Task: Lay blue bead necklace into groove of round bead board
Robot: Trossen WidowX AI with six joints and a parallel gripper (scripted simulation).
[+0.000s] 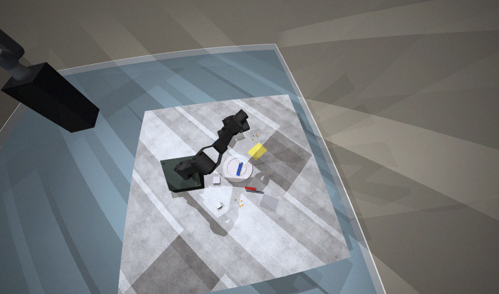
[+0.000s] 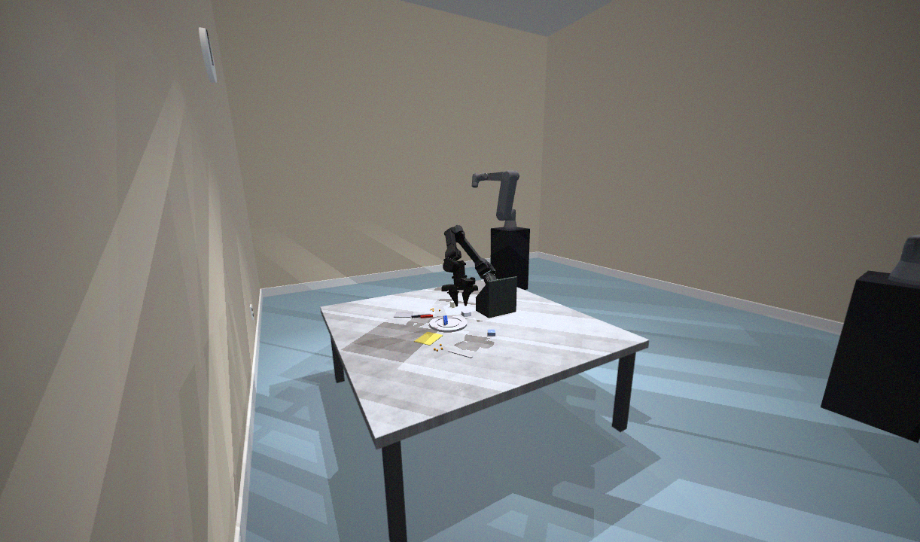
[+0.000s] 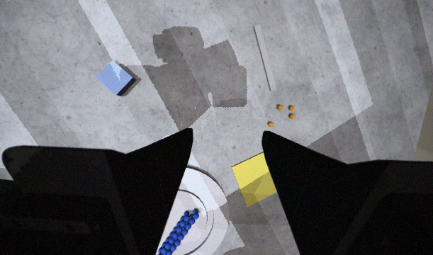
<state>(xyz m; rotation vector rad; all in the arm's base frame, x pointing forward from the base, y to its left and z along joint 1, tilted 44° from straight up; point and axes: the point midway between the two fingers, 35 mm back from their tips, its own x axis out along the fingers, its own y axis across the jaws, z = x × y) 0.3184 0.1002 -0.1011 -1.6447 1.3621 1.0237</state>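
- Beige walls (image 2: 382, 135) enclose a plain room, crossed by pale slanting bands of light.
- A glossy blue-grey floor (image 2: 685, 377) carries angular light patches, with a pale skirting strip along the foot of the walls.
- A square table (image 2: 550, 350) with a mottled grey top and dark legs stands near the left wall.
- A small white plate (image 2: 208, 53) is fixed high on the left wall.
- A black pedestal (image 2: 881, 350) stands at the right edge.

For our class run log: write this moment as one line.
gripper: open, empty, above table | blue bead necklace: bunched on round bead board centre, outside groove | phase: approach
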